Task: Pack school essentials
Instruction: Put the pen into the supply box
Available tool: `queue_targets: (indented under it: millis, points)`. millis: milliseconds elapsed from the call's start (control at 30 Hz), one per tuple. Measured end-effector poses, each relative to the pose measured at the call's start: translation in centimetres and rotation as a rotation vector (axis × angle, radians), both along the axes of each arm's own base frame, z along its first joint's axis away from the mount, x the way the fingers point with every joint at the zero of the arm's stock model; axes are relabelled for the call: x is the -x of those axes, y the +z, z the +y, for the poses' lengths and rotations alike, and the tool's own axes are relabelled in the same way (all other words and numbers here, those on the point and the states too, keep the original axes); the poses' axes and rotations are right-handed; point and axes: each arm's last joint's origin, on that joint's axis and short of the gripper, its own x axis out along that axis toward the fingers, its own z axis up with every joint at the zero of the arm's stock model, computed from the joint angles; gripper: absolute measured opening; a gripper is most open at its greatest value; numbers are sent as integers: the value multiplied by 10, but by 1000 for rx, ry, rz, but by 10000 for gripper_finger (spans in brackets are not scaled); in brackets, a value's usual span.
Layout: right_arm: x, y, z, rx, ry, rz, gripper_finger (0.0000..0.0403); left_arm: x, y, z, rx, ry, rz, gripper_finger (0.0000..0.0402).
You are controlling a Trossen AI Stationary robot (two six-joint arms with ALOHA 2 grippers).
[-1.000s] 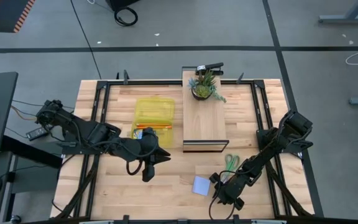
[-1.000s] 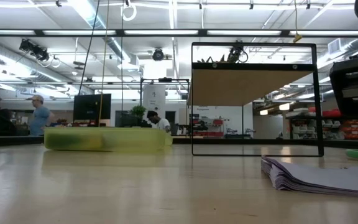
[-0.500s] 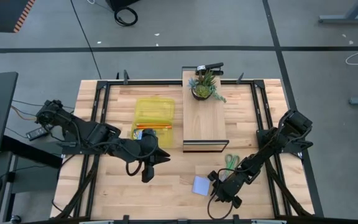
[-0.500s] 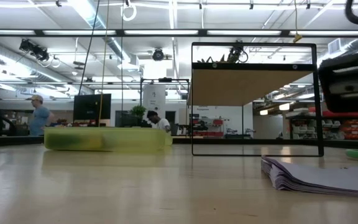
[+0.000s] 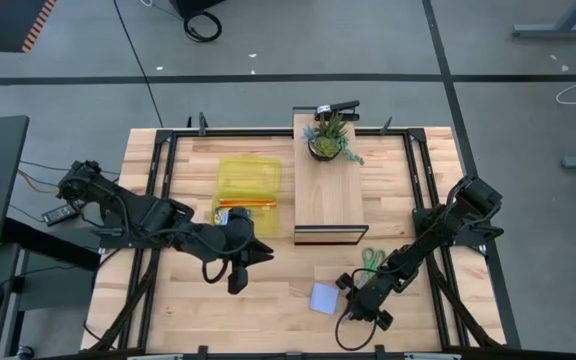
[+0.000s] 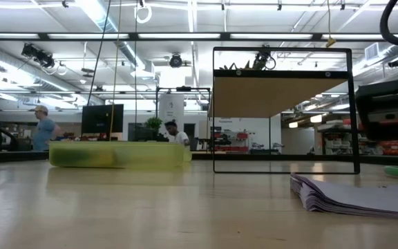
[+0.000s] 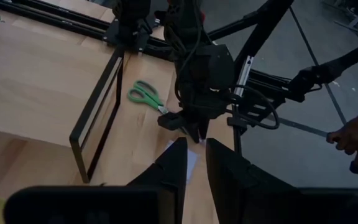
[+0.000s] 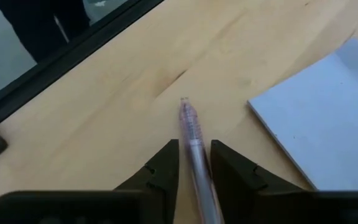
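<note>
Right gripper (image 8: 194, 163) shifted inward, fingers gripping clear pen (image 8: 192, 134) beside blue pad (image 8: 328, 118), left fingers (image 7: 173, 163) slightly open.

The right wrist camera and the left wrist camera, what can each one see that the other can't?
Only the right wrist view shows a thin clear pen between the right gripper's fingers. Only the left wrist view shows the green-handled scissors, the black shelf frame and, at the picture's edge, a person's hand. Both show the light blue sticky-note pad and the wooden table.
</note>
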Motion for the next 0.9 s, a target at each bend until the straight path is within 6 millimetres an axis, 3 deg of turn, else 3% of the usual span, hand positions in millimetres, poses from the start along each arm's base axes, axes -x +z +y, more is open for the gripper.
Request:
queue_targets:
  millis: [300, 900]
  points:
    - [1, -1, 0, 11, 20, 2, 50, 0, 0, -1, 11, -22, 6, 62]
    - [-7, 8, 7, 27, -4, 26, 50, 4, -4, -5, -11, -40, 47, 63]
